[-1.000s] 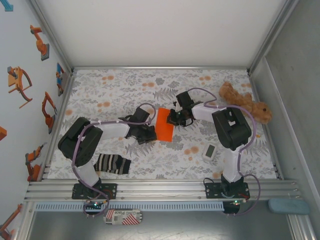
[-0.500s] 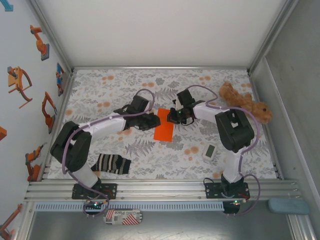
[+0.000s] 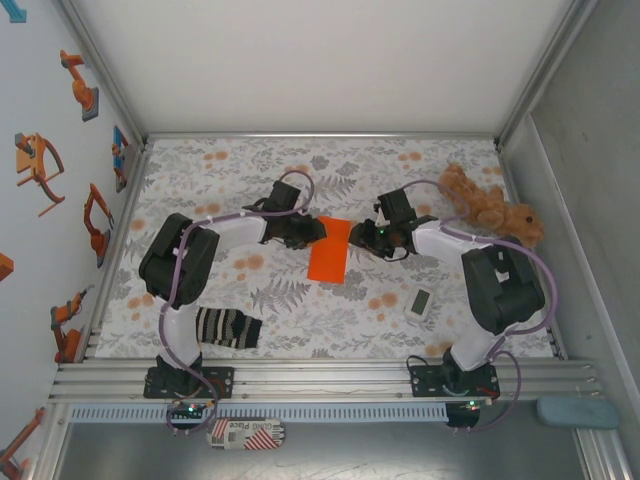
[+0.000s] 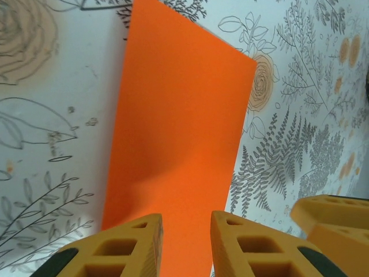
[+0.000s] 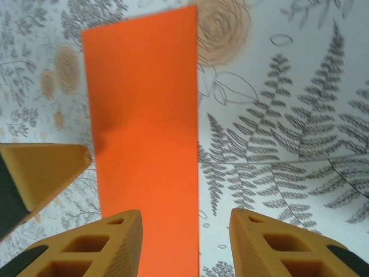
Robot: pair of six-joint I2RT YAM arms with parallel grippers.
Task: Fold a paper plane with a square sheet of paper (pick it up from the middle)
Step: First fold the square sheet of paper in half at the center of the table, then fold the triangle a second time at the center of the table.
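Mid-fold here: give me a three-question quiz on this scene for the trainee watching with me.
1. True or false: the orange paper lies on the table as a full square.
2. The striped sock lies nearest to: A. the left arm's base; B. the right arm's base; C. the plush toy.
3. Fill in: the right pincer has its jaws ____.

Key: 1 false, it is a narrow rectangle; 2 A; 3 open.
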